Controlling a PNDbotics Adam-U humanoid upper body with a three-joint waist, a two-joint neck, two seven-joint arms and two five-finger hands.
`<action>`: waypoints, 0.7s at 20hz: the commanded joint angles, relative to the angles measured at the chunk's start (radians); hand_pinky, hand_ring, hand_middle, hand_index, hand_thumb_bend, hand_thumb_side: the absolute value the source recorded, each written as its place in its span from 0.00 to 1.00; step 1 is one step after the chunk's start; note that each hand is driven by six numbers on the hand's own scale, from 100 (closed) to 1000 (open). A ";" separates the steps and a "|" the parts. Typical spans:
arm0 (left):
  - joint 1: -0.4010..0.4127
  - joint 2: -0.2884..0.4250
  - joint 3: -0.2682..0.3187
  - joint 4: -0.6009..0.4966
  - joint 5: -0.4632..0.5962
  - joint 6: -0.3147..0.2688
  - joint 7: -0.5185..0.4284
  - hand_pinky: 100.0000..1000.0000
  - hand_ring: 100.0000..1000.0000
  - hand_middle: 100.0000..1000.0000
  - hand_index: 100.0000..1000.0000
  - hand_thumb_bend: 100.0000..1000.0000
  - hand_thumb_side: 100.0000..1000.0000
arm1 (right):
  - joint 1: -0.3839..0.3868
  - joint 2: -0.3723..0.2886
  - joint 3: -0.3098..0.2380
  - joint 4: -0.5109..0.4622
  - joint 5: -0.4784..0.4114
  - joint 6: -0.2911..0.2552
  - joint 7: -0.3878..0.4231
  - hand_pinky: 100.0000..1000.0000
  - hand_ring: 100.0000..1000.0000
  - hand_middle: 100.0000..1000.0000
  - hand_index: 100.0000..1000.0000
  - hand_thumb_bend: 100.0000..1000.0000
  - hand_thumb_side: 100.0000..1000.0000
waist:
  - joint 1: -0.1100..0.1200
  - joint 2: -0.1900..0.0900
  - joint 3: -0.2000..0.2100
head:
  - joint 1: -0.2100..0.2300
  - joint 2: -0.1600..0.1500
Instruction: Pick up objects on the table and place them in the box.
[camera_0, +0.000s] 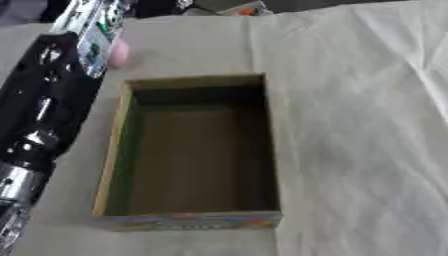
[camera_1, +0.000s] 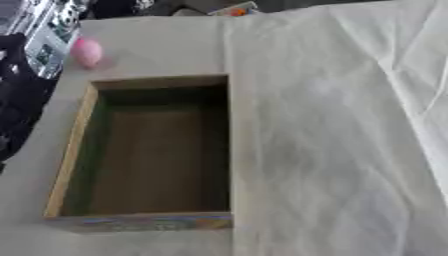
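Looking down at a cloth-covered tabletop (camera_0: 359, 125), pale and creased, with an open cardboard box (camera_0: 271, 150) sitting left of the middle. Roughly square, dark brown floor inside, tan walls, greenish tint along the inner left wall, some coloured print on the near outer face. Nothing inside it as far as can be seen.

Small pink rounded thing (camera_1: 87, 51) resting on the cloth just beyond the box's far left corner, outside the box, apart from its rim. Shows best in the right eye view; half hidden behind the arm in the left eye view. Can't make out what it actually is, just pink and blobby.

Left arm (camera_0: 39, 110) coming in along the left edge, glossy black shell with a silver joint down near the lower left corner, reaching up toward the far left where some silver and green-ish hardware shows. Passes right next to the pink thing, but can't tell whether touching it. Left hand itself not clearly visible, so can't tell if released, clenched or grasping anything. Right hand nowhere in either view.

Bit of orange clutter (camera_1: 236, 10) at the far edge, past the cloth.
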 joint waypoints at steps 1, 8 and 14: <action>-0.022 0.026 0.010 -0.001 0.011 0.009 -0.043 0.88 0.89 0.86 1.00 0.78 1.00 | -0.009 -0.028 -0.006 -0.014 -0.002 -0.003 0.002 0.58 0.80 0.80 0.90 0.00 1.00 | -0.005 -0.017 0.000 | -0.012 -0.003; -0.021 0.062 0.014 -0.014 -0.017 0.033 -0.098 0.89 0.90 0.87 1.00 0.72 1.00 | -0.007 -0.025 -0.005 -0.014 0.001 -0.002 0.003 0.58 0.80 0.80 0.90 0.00 1.00 | -0.010 -0.012 0.004 | -0.028 -0.009; -0.006 0.112 0.022 -0.016 -0.067 0.058 -0.139 0.90 0.92 0.89 1.00 0.67 1.00 | 0.001 -0.025 -0.008 -0.014 0.004 -0.002 0.000 0.58 0.80 0.80 0.90 0.00 1.00 | -0.012 -0.015 0.011 | -0.047 -0.005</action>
